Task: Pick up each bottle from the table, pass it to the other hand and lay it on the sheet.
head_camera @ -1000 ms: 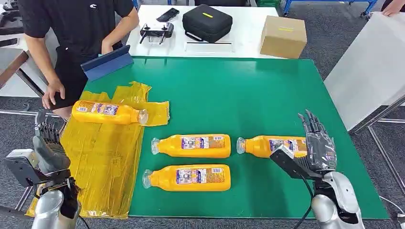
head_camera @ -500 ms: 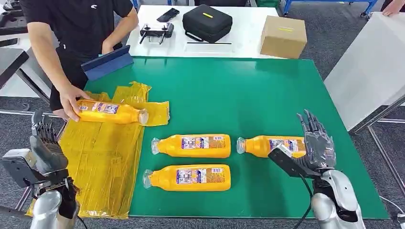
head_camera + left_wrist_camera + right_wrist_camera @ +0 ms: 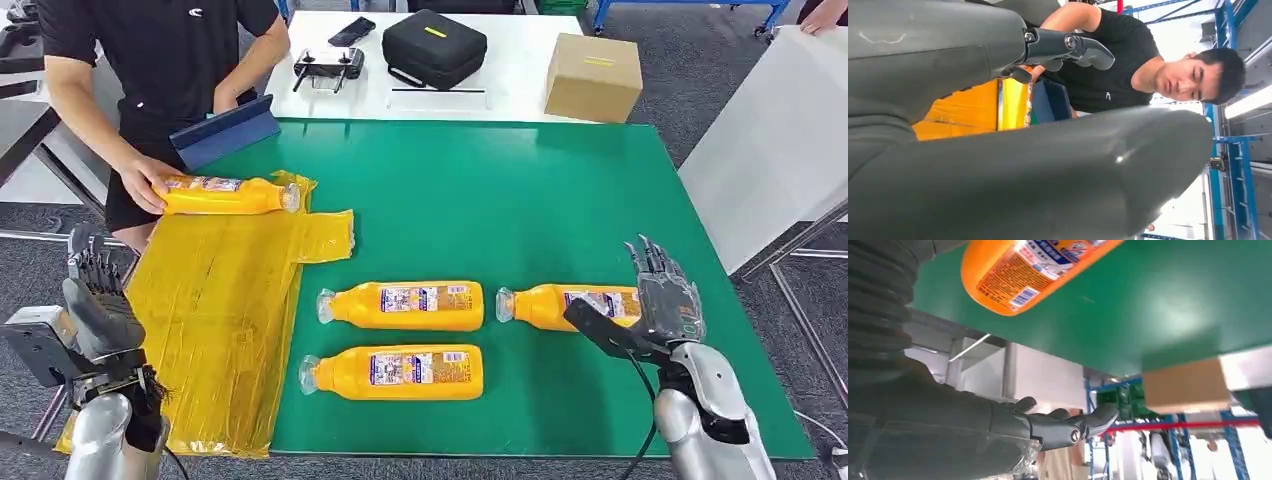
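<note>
Three orange bottles lie on the green table: one in the middle [image 3: 405, 305], one nearer the front [image 3: 397, 372], one at the right [image 3: 560, 305], whose base [image 3: 1013, 277] also appears in the right wrist view. My right hand [image 3: 662, 305] stands open above the right end of that right bottle, fingers spread, holding nothing. A fourth orange bottle [image 3: 225, 195] is at the far end of the yellow sheet [image 3: 215, 320], held by a person's hand [image 3: 145, 185]. My left hand [image 3: 98, 310] hovers open at the sheet's left edge, empty.
A person in black [image 3: 165, 50] stands at the far left corner beside a blue tablet [image 3: 225, 132]. A white table behind holds a controller [image 3: 328, 66], a black case [image 3: 433, 46] and a cardboard box [image 3: 593, 76]. A white board [image 3: 775, 140] leans at the right.
The person has gripped the bottle on the sheet and moved it toward the sheet's far end. My right hand has sunk slightly above the right bottle. My left hand has barely moved.
</note>
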